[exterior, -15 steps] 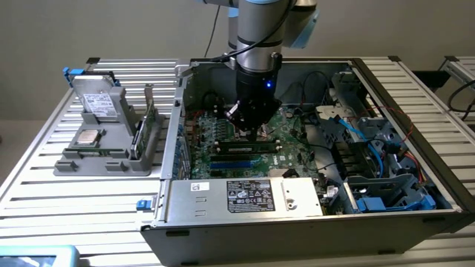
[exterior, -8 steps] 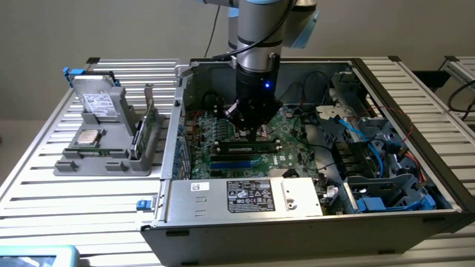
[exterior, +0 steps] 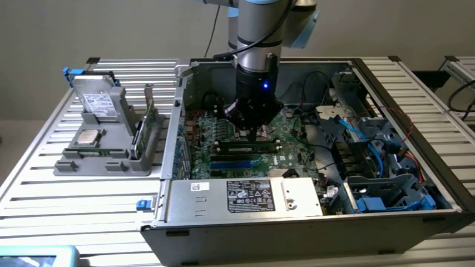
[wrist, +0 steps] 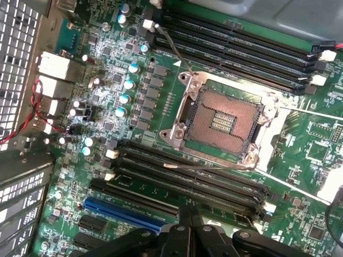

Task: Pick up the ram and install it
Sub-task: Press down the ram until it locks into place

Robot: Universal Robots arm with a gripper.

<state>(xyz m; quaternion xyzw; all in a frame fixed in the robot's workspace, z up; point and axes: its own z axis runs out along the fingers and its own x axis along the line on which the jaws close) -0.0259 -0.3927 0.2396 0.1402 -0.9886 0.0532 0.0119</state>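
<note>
Gripper: the gripper (exterior: 250, 132) (wrist: 190, 214) points down into the open case, its fingers pressed together with nothing between them.
Ram: the ram (exterior: 248, 149) lies along a black slot just below the fingertips. It seems to sit in the slot, but I cannot tell if the tips touch it.
Step in hand: it looks like seating the ram with the closed fingers, as a push and not as a grip.
How to do it well: I judge that the push must go straight down on the top edge of the ram, along the line of the slot. A tilted push can lift 1 end or bend the stick. Both ends should go down evenly until the stick is level.
Close by: the empty black slots (wrist: 214, 184) run parallel just beside the fingertips, and the blue slot (wrist: 120, 211) is near, on the side away from the socket.
Further out: the open socket (wrist: 222, 120) with its bare contacts is beyond the slots, and small capacitors (wrist: 126, 99) stand beside it.
In the way: a thin wire (wrist: 171, 45) crosses near the socket. The cables (exterior: 349, 133) are well apart from the gripper.
Outside the case: a grey holder (exterior: 104, 150) with parts is well apart, beyond the case wall (exterior: 178, 111).
</note>
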